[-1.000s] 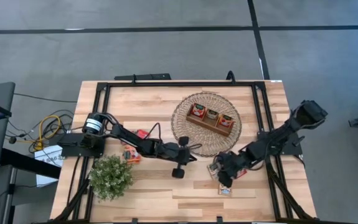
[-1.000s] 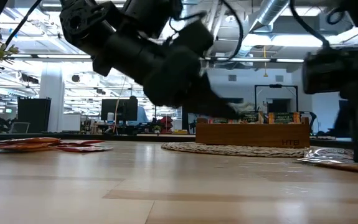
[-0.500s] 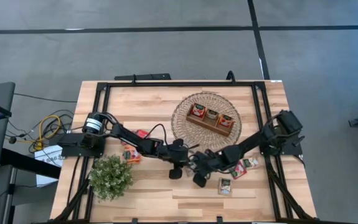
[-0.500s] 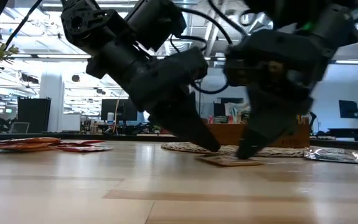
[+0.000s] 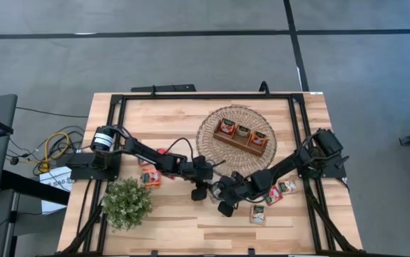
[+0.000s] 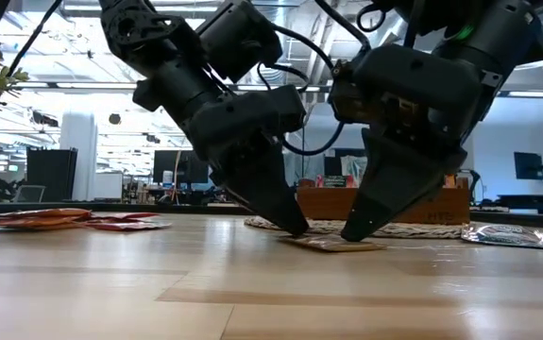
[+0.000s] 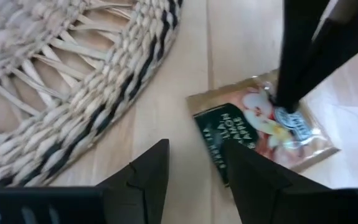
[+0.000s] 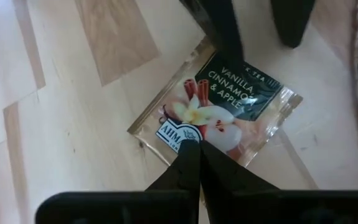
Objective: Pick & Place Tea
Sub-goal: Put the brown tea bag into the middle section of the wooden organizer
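Sachet position: a tea sachet point(image 8: 219, 111) is lain flat between both grippers' tips, beside the woven mat point(image 7: 60, 81).
Left gripper point(image 7: 194, 163): fingers parted, one tip at the sachet's edge.
Right gripper point(image 8: 194, 149): fingers closed, pressed on the sachet.
Orientation: diagonal to the table planks.

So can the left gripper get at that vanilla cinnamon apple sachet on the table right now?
Probably yes. The left gripper is open right at one edge of the sachet, which lies flat beside the woven mat. The right gripper, shut, presses its far edge, leaving the near side free.
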Available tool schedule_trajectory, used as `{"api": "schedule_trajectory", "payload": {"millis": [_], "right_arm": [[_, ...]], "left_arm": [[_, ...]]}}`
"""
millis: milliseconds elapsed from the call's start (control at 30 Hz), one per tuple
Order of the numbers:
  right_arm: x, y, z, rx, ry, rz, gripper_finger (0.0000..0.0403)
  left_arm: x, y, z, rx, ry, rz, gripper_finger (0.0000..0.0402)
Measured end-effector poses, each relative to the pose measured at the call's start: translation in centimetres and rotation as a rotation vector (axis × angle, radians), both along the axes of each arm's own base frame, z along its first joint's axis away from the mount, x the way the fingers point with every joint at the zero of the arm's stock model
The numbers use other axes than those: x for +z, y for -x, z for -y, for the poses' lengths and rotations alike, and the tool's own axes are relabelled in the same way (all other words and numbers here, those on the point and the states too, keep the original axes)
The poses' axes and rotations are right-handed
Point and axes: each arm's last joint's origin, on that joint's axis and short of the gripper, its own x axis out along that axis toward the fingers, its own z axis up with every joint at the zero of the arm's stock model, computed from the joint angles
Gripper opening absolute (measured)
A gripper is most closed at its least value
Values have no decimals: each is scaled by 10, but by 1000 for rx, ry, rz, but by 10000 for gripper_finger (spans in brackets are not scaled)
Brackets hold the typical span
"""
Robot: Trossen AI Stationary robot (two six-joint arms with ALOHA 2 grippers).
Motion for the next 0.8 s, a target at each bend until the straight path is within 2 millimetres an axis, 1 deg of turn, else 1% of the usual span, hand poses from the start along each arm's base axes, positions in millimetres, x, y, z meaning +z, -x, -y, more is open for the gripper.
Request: {"api": "schedule_trajectory", "payload": {"millis": [133, 267, 367, 533, 600, 700, 800], "right_arm": [[0, 0, 0, -23, 38, 17, 1], [0, 1, 0, -35, 80, 34, 0], [1, 1, -2, -35, 117, 49, 1], [1, 2, -3, -21, 131, 52, 0], [2, 2, -4, -13, 134, 54, 1], [12, 1, 0, -29, 110, 84, 8], [20, -2, 7, -31, 88, 95, 37]], "left_arm": [[0, 0, -2, -8, 40, -16, 145], [0, 0, -4, -60, 118, -29, 144], [0, 0, -3, -49, 128, -33, 139], [-1, 1, -5, -30, 95, -37, 130], [2, 2, -5, -35, 73, -39, 126], [12, 8, -6, -61, 35, -52, 119], [22, 12, -1, -128, -22, -39, 112]]}}
